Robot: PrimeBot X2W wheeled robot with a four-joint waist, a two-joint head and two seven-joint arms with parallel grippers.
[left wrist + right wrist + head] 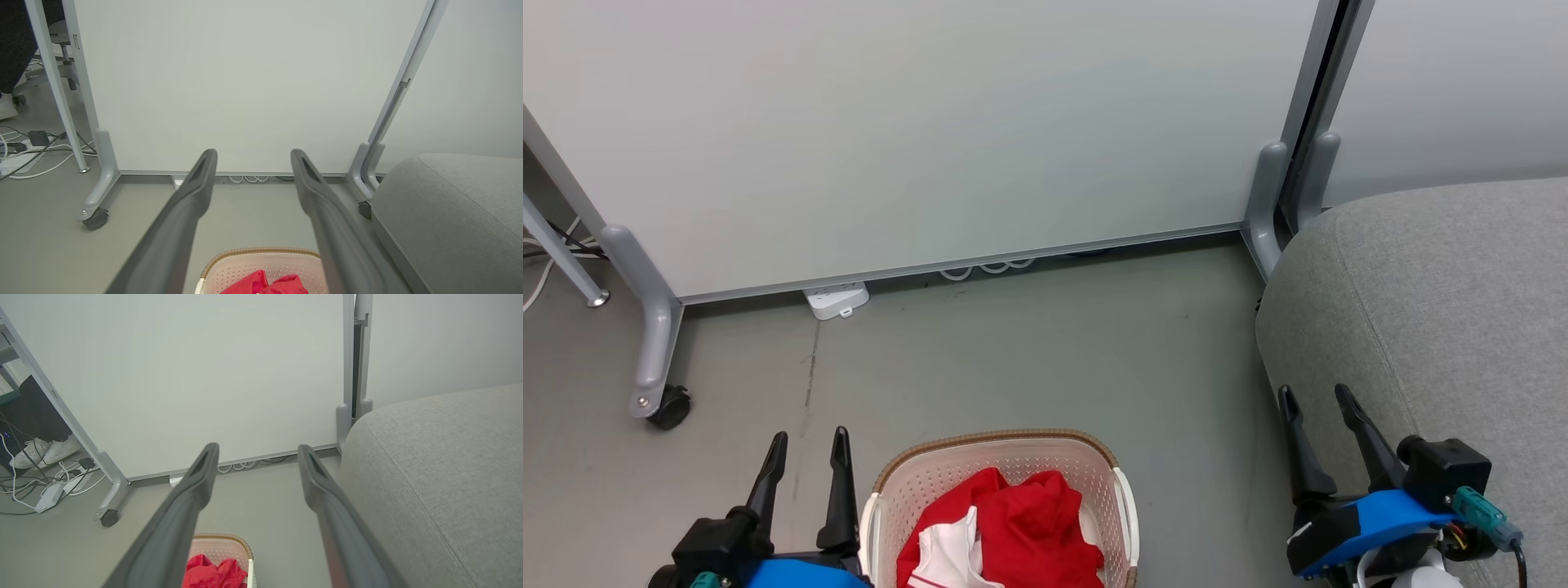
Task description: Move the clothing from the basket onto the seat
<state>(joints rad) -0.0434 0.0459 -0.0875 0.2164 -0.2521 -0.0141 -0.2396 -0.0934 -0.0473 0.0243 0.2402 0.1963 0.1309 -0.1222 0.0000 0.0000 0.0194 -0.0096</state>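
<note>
The red clothing [1021, 523] with a white panel lies bunched inside the cream perforated basket [1094, 465], which stands on the floor at the bottom middle of the head view. Just left of the basket, my left gripper [809, 445] is open and empty. My right gripper [1315, 396] is open and empty too, at the left edge of the grey seat [1445, 302]. The basket [245, 267] and clothing [265, 286] show low in the left wrist view, with the seat [449, 216] on the right. In the right wrist view the clothing [212, 573] sits in the basket [222, 545], left of the seat [441, 469].
A white partition panel [931, 131] on castored grey feet [654, 359] stands behind the basket. A white power strip [836, 300] and cables lie at its base. More cables [24, 151] and a pair of white shoes [45, 451] lie beyond the panel's left end. Grey floor [1054, 351] lies between panel and basket.
</note>
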